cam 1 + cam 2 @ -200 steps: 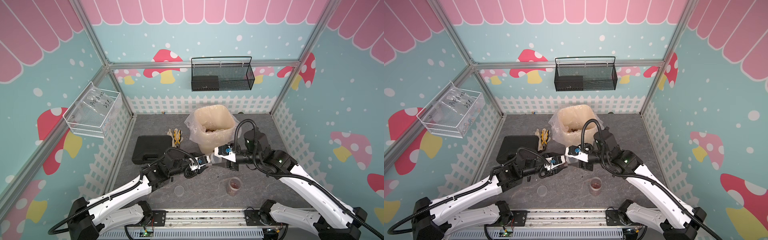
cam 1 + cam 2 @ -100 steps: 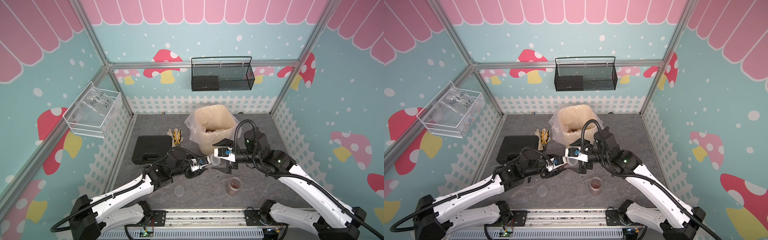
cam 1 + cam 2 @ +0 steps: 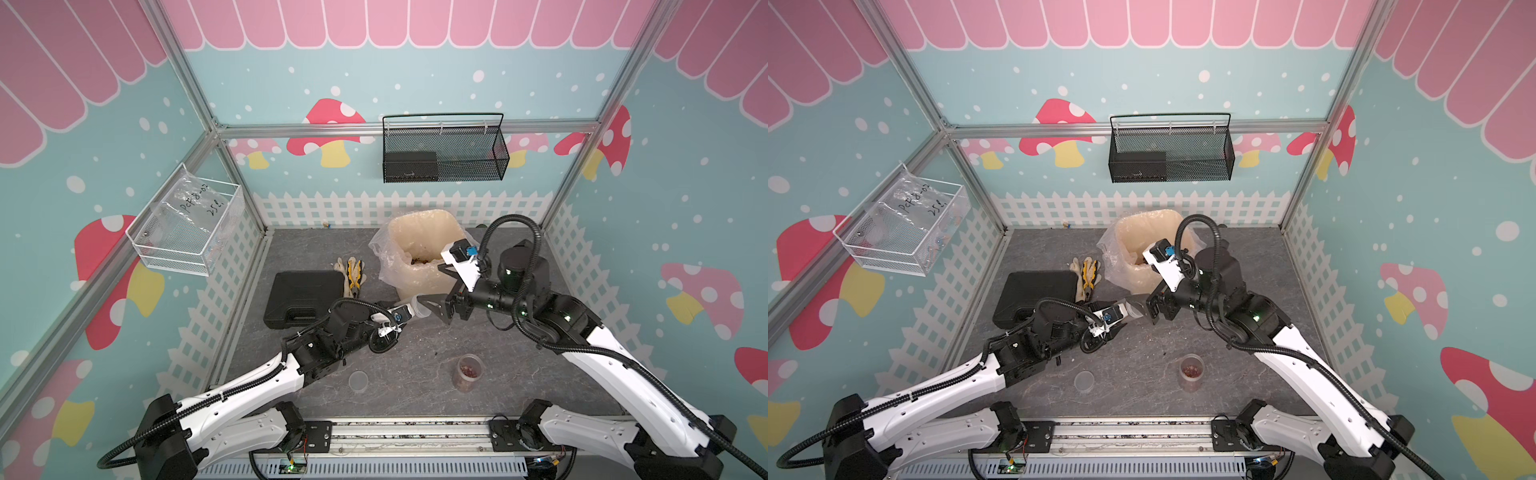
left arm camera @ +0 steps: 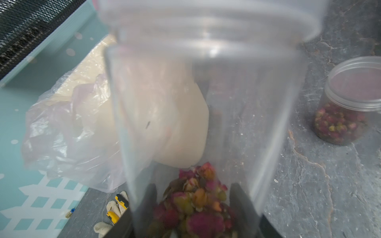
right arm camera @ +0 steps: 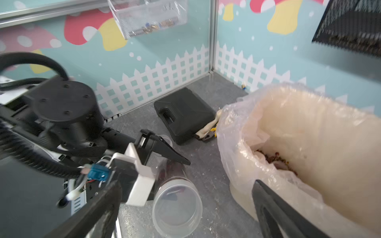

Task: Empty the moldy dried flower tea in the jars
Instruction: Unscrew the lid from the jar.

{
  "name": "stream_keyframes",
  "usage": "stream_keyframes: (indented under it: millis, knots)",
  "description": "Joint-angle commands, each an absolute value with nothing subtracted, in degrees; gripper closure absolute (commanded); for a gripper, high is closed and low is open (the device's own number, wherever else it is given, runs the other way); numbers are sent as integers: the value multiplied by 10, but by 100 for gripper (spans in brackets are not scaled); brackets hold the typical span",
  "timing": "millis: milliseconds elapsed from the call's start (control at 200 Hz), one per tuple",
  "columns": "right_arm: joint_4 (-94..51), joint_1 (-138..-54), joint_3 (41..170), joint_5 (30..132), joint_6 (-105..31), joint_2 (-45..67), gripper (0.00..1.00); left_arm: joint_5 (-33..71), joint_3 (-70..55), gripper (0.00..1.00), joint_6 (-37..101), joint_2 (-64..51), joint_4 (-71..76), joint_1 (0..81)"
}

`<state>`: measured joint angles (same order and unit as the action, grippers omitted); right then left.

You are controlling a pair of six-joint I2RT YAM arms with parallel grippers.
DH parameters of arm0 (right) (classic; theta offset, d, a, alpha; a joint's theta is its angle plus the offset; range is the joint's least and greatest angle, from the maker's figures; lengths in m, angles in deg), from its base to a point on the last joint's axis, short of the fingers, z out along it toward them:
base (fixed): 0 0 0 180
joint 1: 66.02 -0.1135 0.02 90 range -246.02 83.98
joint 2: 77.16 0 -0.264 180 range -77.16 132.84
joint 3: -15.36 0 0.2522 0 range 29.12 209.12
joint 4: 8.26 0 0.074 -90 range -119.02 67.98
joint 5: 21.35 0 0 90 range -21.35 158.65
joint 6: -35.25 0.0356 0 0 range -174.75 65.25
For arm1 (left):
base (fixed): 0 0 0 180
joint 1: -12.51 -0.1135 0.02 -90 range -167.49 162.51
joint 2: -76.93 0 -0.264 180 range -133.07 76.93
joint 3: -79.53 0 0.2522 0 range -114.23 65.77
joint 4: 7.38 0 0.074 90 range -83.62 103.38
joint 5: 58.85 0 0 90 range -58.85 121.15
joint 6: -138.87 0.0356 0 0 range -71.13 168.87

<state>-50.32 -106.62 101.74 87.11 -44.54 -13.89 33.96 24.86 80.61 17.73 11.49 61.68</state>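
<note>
One second on, right pincer (image 3: 439,290) gapes wide off the clear plastic jar (image 5: 177,204) left pincer (image 3: 409,316) clamps; reddish tea buds (image 4: 195,197) unpoured.

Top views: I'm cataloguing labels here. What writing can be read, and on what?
"Pct 8-02": handwritten on the clear bag in the white wire basket, reading uncertain.
"25L": same bag, second line, also uncertain.
Pale mark on the black box in the black mesh basket: too small to read.

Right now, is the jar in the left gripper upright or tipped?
Tipped. The jar juts sideways from the left gripper, its round end facing the right wrist camera, with tea heaped at the gripped end.
</note>
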Motion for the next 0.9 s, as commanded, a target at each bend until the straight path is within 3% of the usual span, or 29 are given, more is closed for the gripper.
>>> stream_keyframes:
  millis: [0,435,740,895]
  knots:
    - [-546,-1065,1014,862,-373,-126,2,364,250,78,813,189,96,617]
    - [-525,-1065,991,937,-372,-84,17,363,249,77,815,189,98,620]
    - [-525,-1065,996,954,-396,-74,54,363,249,77,818,187,100,620]
    - [-531,-1065,999,949,-504,-80,67,351,248,77,818,184,110,620]
